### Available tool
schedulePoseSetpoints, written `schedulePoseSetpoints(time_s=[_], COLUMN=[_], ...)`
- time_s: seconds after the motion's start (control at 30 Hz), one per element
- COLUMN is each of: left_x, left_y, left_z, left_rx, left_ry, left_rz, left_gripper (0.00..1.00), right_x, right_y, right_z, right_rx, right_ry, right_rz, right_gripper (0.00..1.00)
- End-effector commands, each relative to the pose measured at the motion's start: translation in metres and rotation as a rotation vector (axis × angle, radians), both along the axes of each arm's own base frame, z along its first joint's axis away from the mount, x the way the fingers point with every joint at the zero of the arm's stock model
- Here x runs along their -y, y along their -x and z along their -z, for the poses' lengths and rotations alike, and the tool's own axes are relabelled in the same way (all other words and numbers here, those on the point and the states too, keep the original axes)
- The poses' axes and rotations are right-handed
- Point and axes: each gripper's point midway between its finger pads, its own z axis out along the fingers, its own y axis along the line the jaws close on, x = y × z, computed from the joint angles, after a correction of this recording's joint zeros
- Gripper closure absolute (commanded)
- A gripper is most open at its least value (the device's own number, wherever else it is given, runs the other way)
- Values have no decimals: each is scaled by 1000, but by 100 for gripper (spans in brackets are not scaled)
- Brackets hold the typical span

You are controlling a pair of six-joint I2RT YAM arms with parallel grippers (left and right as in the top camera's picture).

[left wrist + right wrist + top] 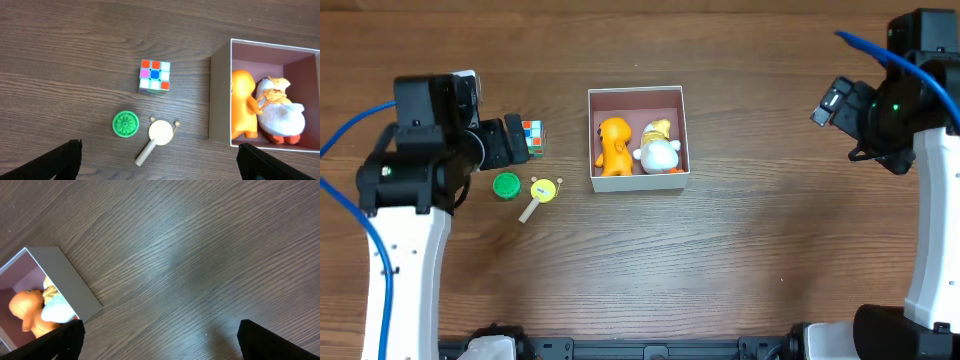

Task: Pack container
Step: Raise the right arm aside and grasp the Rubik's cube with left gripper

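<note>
Container: square white-walled box (640,182), open top, pinkish-brown inside, flat on the wood table (720,260) about mid-table, between the two arms, nearer the left one.
Container, near half: orange toy (612,145) on the left and white plush toy (658,150) on the right, side by side and touching. Both lie against the near wall, and the white one has orange bits at its near end.
Container, far half: bare floor, a strip of pinkish-brown showing up to the far wall.
Drum rattle: small yellow disc on a wood stick (159,134), lies flat on the table left of the container. The stick points near-left, with two small beads at the disc's far edge.
Green disc: round, ribbed top (125,123), just left of the rattle, thin gap between them in the left wrist view.
Cube: colour puzzle cube (155,76), farther back than the disc and rattle, apart from both, left of the container and not touching it.
Left gripper: (165,165) fingers spread wide with nothing between them. It sits above the table left of the cube, holding nothing.
Right gripper: (170,342) fingers spread wide and empty, over bare wood well right of the container. The container corner shows at the edge of its wrist view.
</note>
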Motion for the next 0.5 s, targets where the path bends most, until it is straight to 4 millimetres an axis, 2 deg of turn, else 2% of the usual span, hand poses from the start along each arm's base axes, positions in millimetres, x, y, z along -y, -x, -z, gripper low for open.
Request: schedulePoseSetpoints(time_s=[0.0, 0.1, 0.4, 0.47], left_x=[0, 0, -3, -2], left_y=[-22, -40, -96, -113], left_z=[43, 80, 151, 182], left_rx=[-136, -236, -335, -340], left_ry=[-7, 6, 12, 16], left_rz=[16, 20, 7, 12], left_gripper=[0, 1, 0, 0], right_x=[-1, -1, -1, -1], right_y=[4, 4, 5, 8], right_z=[-12, -12, -11, -10], right_rx=[45, 43, 36, 25], right_ry=[-19, -18, -19, -20], right_rz=[10, 10, 10, 10], right_gripper=[0, 0, 0, 0])
